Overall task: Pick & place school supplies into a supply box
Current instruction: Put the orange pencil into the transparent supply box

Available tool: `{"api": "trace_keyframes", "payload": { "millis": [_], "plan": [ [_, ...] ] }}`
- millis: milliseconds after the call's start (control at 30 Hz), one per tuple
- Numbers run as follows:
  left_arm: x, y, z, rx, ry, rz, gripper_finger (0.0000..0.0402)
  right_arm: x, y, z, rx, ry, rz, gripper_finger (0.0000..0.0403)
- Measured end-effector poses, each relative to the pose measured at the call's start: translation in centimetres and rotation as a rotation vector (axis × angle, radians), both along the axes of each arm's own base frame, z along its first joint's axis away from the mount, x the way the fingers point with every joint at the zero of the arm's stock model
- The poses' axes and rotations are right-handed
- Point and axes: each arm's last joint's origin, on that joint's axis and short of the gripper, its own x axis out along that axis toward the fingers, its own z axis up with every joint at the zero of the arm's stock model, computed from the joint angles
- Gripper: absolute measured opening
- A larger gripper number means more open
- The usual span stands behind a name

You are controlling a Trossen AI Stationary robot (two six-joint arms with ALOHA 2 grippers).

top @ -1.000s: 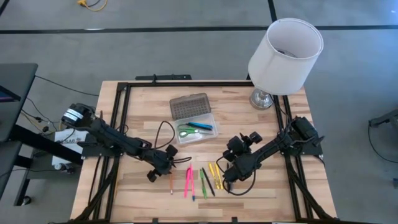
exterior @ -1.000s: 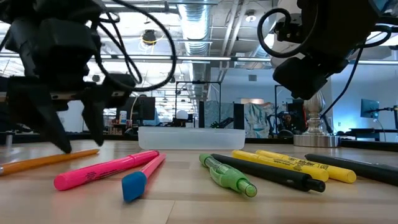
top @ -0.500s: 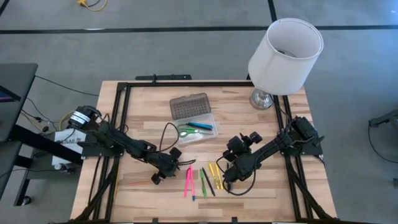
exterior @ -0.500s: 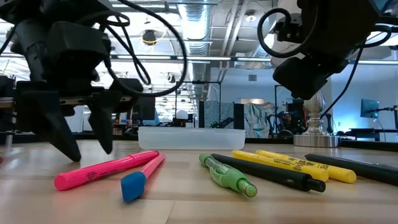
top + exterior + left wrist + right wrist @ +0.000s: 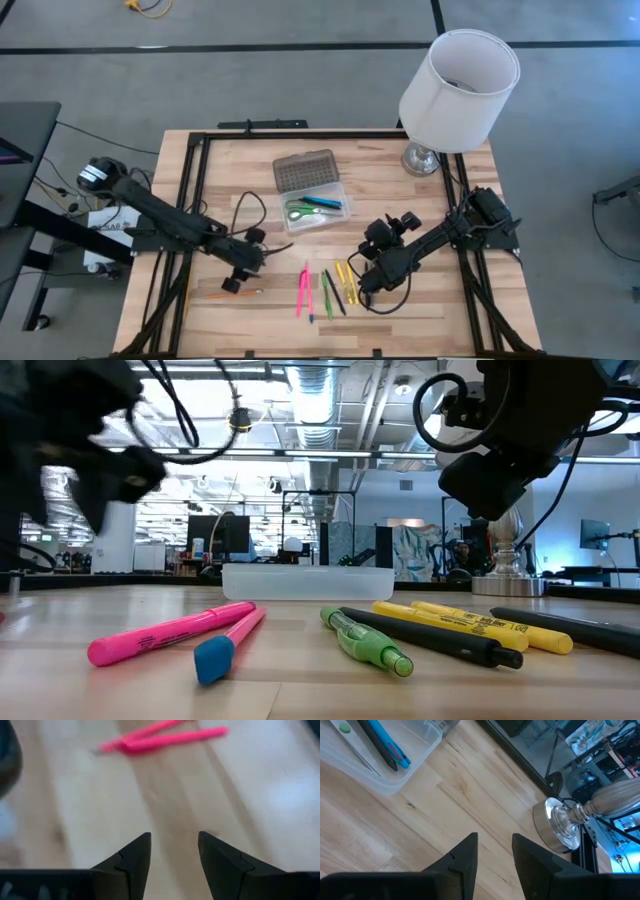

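1. Supply box (image 5: 317,213): it sits at mid-bench, toward the far side, with its ribbed lid (image 5: 305,170) swung back and away. I take it that leaves the clear tray free for drops from above. Green-handled scissors (image 5: 300,212) and a blue pen (image 5: 327,202) already lie inside.
2. Bench (image 5: 230,170): pale wood, with a white lamp (image 5: 458,82) standing at its far right corner, well apart from the work.
3. Left arm: it reaches in low from the left edge. The left tool (image 5: 236,275) hovers just beside an orange pencil (image 5: 232,294) near the front. The wrist view shows its fingers (image 5: 131,860) spread with nothing between them, probably lining up for that pencil.
4. Right arm: it stretches in from the right, its right tool (image 5: 366,283) low beside the loose cluster. Its fingers (image 5: 465,854) are parted and empty.
5. Loose supplies: pink pens (image 5: 303,292), a green one (image 5: 326,294), a black pen (image 5: 337,294) and yellow ones (image 5: 347,280) lie side by side, nearer than the box, between the two tools.
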Motion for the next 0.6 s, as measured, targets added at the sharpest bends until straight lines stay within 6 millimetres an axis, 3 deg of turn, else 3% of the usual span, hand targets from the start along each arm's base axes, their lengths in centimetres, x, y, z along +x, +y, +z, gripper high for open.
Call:
{"api": "trace_keyframes", "payload": {
  "millis": [300, 600],
  "plan": [
    [-2.0, -4.1, -2.0, -0.024, 0.122, 0.061, 0.0160, 0.0, 0.0, 0.0, 0.000, -0.002, 0.000, 0.0116],
    [-2.7, -5.4, -4.0, -0.028, 0.236, 0.145, 0.0160, 0.0, 0.0, 0.0, 0.001, -0.002, 0.000, 0.0116]
  ]
}}
